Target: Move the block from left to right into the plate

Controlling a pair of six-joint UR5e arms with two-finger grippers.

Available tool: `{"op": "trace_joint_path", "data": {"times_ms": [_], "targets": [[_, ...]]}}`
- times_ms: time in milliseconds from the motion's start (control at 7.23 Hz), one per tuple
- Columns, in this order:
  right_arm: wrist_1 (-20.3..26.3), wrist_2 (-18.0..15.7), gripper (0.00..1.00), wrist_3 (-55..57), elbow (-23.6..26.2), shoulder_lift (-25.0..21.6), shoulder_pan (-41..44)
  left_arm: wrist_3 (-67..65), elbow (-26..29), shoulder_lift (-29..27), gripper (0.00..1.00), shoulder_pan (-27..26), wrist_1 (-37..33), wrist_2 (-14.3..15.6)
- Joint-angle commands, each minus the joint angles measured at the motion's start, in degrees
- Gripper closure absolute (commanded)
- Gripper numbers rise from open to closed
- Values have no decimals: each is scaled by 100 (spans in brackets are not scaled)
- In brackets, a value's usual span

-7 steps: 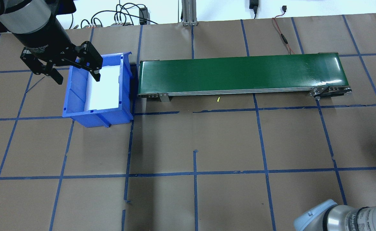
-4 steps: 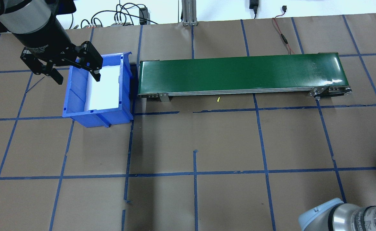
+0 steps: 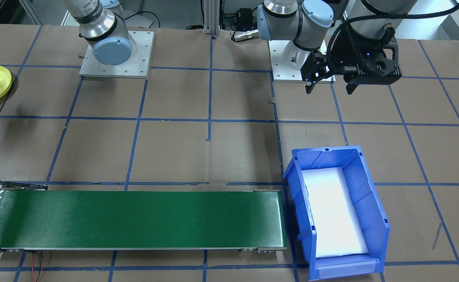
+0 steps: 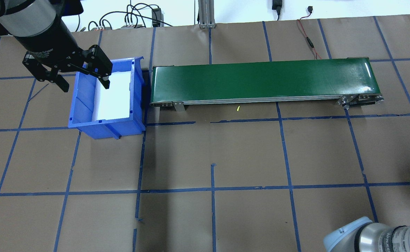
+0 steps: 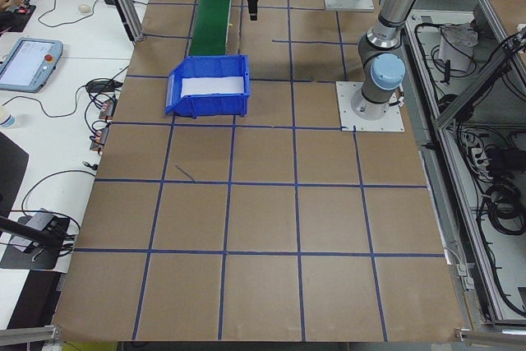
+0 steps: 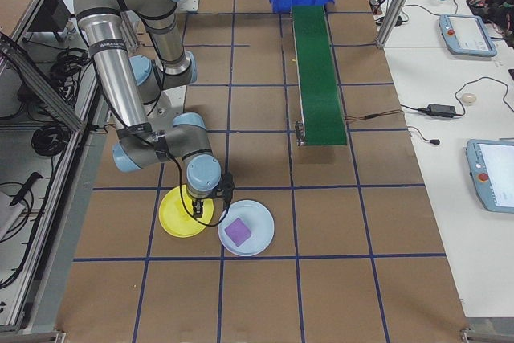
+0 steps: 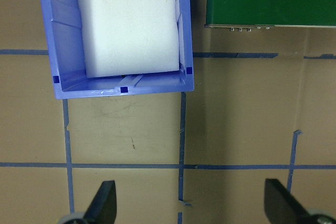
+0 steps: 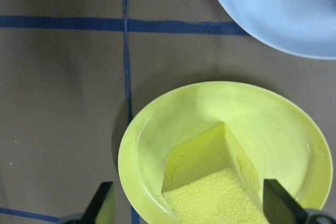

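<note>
Right gripper [image 8: 188, 208] sits wide open at the bottom of its wrist view, straddling the yellow block [image 8: 210, 182] that's already down inside the yellow plate [image 8: 157, 135], so I'd guess it just needs room to back off. Overhead, the left gripper [image 4: 82, 78] hangs open at upper left beside the blue bin [image 4: 82, 105], probably parked clear. Right-side view: plate [image 6: 173, 214] sits next to a pale blue plate [image 6: 261, 230] holding a purple block [image 6: 238, 232].

Left arm is stretched out and hanging high, its tool [image 4: 65, 71] pointing straight down with both fingers [image 7: 103, 202] spread wide and nothing between them. Over on the other side the right arm is folded low, forearm angled down from a raised elbow, and its tool [image 6: 210, 201] hangs slightly tilted, close to the surface. Fingers [image 8: 102, 204] parted there too, clear of contact.
</note>
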Motion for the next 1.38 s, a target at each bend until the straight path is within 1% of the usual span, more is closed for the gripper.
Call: {"op": "trace_joint_path", "data": {"times_ms": [0,138,277,553,692,830,969,1107,1245], "targets": [[590,225,0,1152,-328,-754,1851,0,0,0,0,0,0,0],[970,565,0,2282,-460,-1045,2827,0,0,0,0,0,0,0],[1061,742,0,3303,-548,-1118,3603,0,0,0,0,0,0,0],[1070,1147,0,5219,-768,-1110,4958,0,0,0,0,0,0,0],[1236,1140,0,5995,-1047,-1119,5660,0,0,0,0,0,0,0],[1751,1183,0,6847,-1642,-1119,6311,0,0,0,0,0,0,0],[2295,1184,0,7229,-2239,-1093,6570,0,0,0,0,0,0,0],[2545,1184,0,7233,-2428,-1110,6581,0,0,0,0,0,0,0],[2547,1114,0,7233,-2317,-1101,6581,0,0,0,0,0,0,8]]}}
